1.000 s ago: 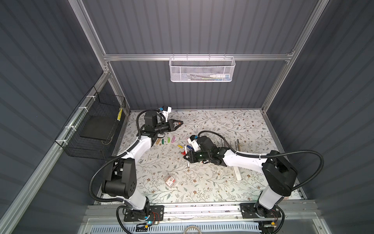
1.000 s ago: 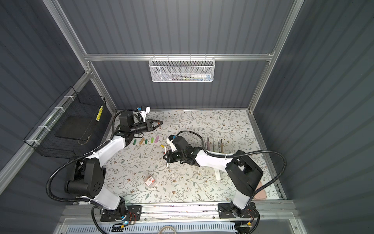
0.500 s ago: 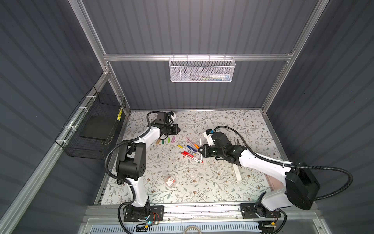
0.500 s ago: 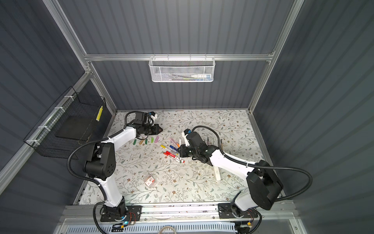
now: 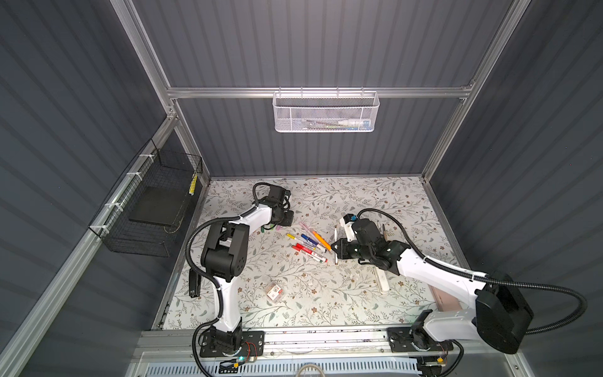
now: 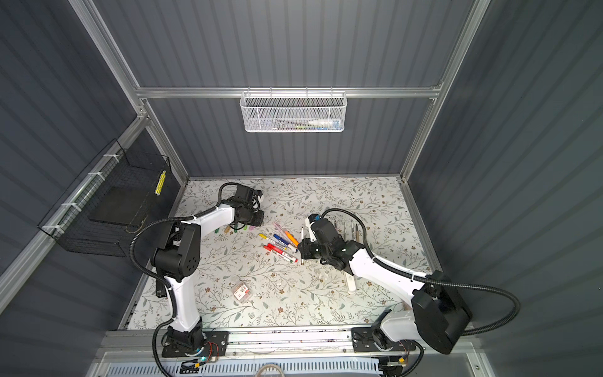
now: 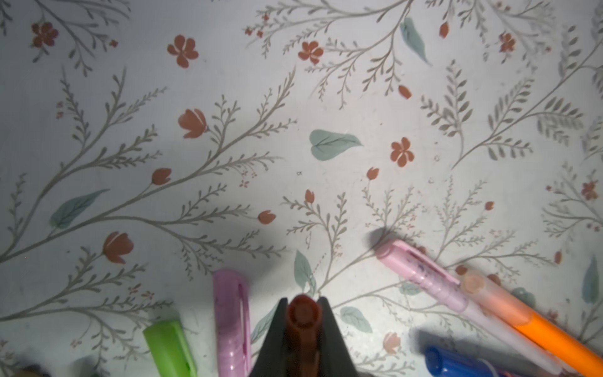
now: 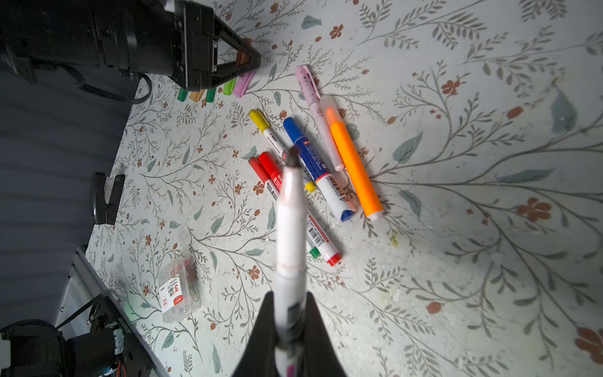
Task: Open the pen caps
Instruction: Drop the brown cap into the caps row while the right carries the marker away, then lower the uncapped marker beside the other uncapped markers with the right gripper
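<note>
The fingers (image 7: 274, 342) of the left gripper (image 7: 302, 302) pinch a brown cap (image 7: 303, 318) between them. The cap's round end pokes out at the tips. A purple cap (image 7: 231, 323) and a green cap (image 7: 169, 349) lie on the mat (image 7: 326, 81) just beside these fingers. They are part of a row of caps (image 8: 195, 95), with more green and tan ones next to them.

The fingers (image 8: 262, 329) of the right gripper (image 8: 289, 295) squeeze a white pen (image 8: 290, 228) around its middle. Its dark tip is bare and points out over a pile of pens (image 8: 313, 156). These are yellow, blue, red, pink and orange, with caps on. The brown cap and the white pen are well apart.

A white basket (image 5: 326, 112) hangs on the back wall with some long thin things in it. A black basket (image 5: 140, 235) on the side wall holds a flat dark thing (image 5: 160, 207). A small clear box (image 8: 177, 287) with clips in it sits on the mat.
</note>
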`<act>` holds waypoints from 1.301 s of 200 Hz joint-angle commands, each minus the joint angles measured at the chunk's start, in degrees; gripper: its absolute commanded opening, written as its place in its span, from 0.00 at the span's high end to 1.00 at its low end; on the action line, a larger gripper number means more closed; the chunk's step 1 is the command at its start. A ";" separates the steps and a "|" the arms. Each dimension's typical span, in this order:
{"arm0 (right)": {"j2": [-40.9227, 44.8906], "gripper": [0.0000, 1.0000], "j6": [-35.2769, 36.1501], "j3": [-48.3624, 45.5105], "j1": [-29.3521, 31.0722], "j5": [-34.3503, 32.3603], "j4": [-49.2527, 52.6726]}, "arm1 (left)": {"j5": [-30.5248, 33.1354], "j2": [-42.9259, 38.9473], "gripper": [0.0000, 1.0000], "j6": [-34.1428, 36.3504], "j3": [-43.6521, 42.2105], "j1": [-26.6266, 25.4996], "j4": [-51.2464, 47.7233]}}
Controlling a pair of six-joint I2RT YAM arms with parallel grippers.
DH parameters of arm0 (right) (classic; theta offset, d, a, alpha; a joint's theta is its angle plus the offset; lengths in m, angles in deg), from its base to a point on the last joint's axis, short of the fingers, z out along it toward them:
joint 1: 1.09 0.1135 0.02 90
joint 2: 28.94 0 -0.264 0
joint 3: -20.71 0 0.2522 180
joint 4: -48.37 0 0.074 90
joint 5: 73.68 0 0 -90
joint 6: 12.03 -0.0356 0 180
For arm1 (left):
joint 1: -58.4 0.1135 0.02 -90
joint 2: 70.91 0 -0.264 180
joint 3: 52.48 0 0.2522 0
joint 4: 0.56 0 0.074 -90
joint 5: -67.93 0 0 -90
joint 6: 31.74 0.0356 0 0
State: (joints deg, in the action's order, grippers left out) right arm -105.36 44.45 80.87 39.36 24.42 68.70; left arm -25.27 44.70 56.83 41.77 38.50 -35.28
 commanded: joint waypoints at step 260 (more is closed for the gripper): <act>-36.43 1.00 17.44 33.34 -17.01 -9.26 26.47 | -17.45 -35.34 0.15 6.03 -18.09 16.08 6.51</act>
State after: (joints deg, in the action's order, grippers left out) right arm -139.02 60.50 112.43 22.77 17.84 91.59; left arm -37.38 11.46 63.47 24.61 51.74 -30.31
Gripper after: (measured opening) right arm 0.112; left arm 0.831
